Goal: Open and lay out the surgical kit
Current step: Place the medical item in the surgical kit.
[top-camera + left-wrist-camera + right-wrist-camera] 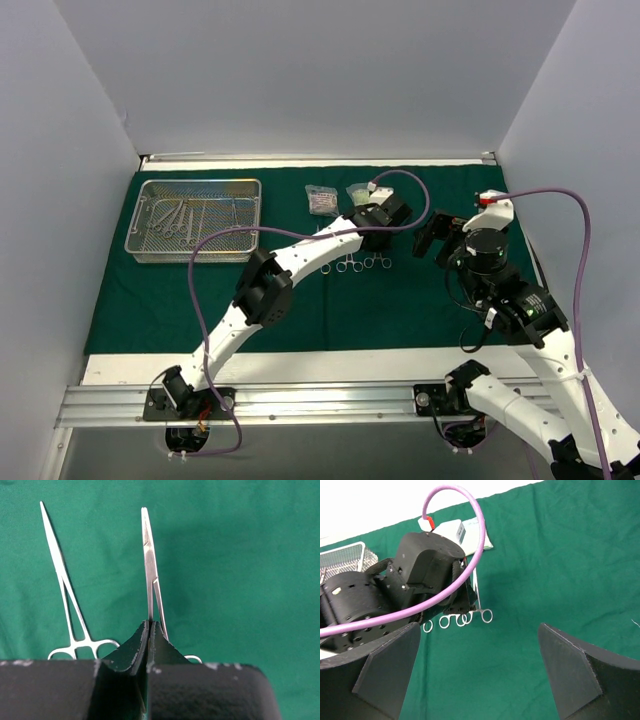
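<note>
Nearest the arm bases runs the pale counter (300, 362), and over it lies the dark green cloth wrap (150, 300), opened flat, matte and finely woven. At the centre of the top view the left claw (150, 630) has its black fingers pressed together, and it appears to nip one thin shank of the held clamp (148, 555), whose slim jaws point to the top of the wrist frame. The step looks like setting this clamp down in the row. To do it well the arm should lower until the steel lies flat, keep it parallel with the neighbouring clamp (60, 575) at the left of that frame, and bring its rings level with the row of ring handles (357, 263). Then it should let go gently and lift straight up. Polished steel is slick and would skid if dragged, and the cloth may ruck. The right claw (478, 630), right of centre in the top view, is spread wide and holds nothing, well clear of the row. Farther back lie two small clear pouches (319, 199) (359, 192), crinkled plastic. At the upper left sits the rectangular silver wire-mesh tray (190, 258), with more clamps (178, 218) inside it.
</note>
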Robot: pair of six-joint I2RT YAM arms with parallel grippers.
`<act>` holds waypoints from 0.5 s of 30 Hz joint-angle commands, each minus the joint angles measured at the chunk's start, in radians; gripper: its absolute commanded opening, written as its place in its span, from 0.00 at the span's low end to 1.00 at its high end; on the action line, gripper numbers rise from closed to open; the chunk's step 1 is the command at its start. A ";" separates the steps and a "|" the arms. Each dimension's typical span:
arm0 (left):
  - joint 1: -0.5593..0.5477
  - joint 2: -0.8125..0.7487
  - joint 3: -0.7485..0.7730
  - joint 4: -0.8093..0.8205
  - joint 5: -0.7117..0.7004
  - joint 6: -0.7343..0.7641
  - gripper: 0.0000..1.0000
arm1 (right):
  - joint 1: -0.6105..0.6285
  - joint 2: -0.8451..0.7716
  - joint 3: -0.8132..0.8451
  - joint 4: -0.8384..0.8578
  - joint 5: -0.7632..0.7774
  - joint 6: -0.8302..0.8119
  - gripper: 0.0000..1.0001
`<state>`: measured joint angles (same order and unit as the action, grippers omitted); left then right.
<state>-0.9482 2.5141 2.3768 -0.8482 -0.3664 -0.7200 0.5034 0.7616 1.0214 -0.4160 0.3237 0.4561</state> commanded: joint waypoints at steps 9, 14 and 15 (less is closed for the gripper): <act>0.002 0.063 0.088 0.113 -0.037 -0.004 0.02 | -0.006 0.008 0.012 -0.023 -0.018 -0.005 0.98; 0.003 0.094 0.110 0.130 -0.037 0.010 0.02 | -0.006 0.013 0.013 -0.027 -0.018 -0.011 0.98; 0.003 0.100 0.119 0.129 -0.036 0.010 0.02 | -0.006 0.015 0.014 -0.027 -0.018 -0.011 0.98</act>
<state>-0.9466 2.5980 2.4344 -0.7700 -0.3870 -0.7204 0.5034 0.7681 1.0214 -0.4393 0.3046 0.4522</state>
